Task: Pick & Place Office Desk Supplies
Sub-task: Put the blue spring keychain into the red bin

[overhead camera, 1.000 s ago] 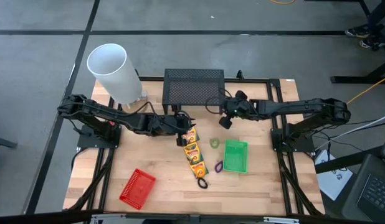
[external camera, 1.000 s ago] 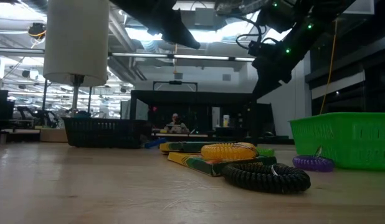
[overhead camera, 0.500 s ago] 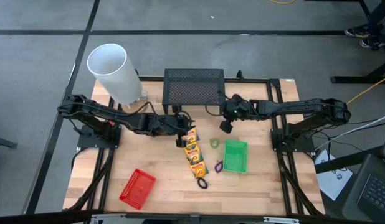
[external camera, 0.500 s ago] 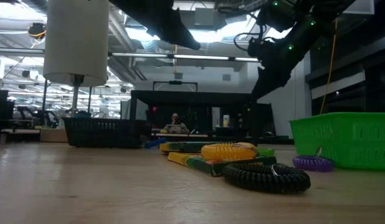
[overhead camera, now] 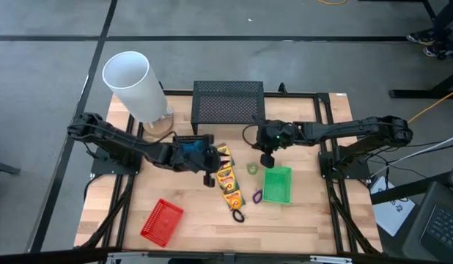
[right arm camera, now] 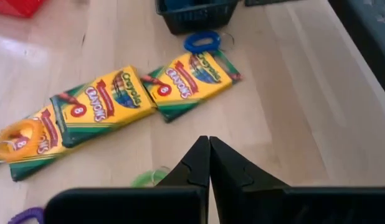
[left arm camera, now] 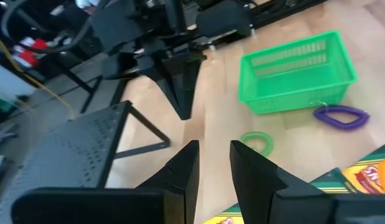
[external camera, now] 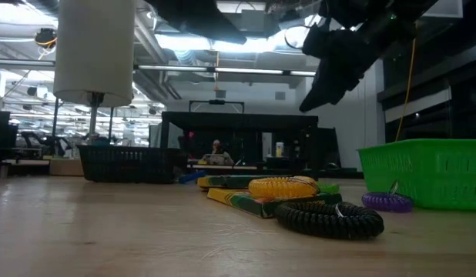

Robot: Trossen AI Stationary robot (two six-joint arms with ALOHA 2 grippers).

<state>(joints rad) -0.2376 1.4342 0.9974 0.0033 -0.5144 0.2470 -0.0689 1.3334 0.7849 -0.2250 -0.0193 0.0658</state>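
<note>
Three yellow-and-green crayon boxes (overhead camera: 227, 178) lie flat in a row at mid-table, an orange loop (right arm camera: 12, 142) resting on the nearest one. A black loop (overhead camera: 238, 216), a purple loop (overhead camera: 258, 196) and a green loop (overhead camera: 252, 169) lie on the wood. A small black basket (right arm camera: 194, 12) stands past the boxes, a blue loop (right arm camera: 202, 41) beside it. My left gripper (left arm camera: 214, 163) hovers open and empty above the left side of the boxes. My right gripper (right arm camera: 209, 157) hangs shut above the green loop, by the green basket (overhead camera: 277, 184).
A red basket (overhead camera: 161, 221) sits near the front left. The wide black mesh stand (overhead camera: 228, 103) is at the far edge, the big white cylinder (overhead camera: 131, 84) at the far left corner. Bare wood lies left of the crayon boxes and at the front right.
My left gripper has swung toward the table's near edge, uncovering the small black basket. My right gripper has moved toward the near edge and tipped further down, staying shut. Nothing on the table has moved.
</note>
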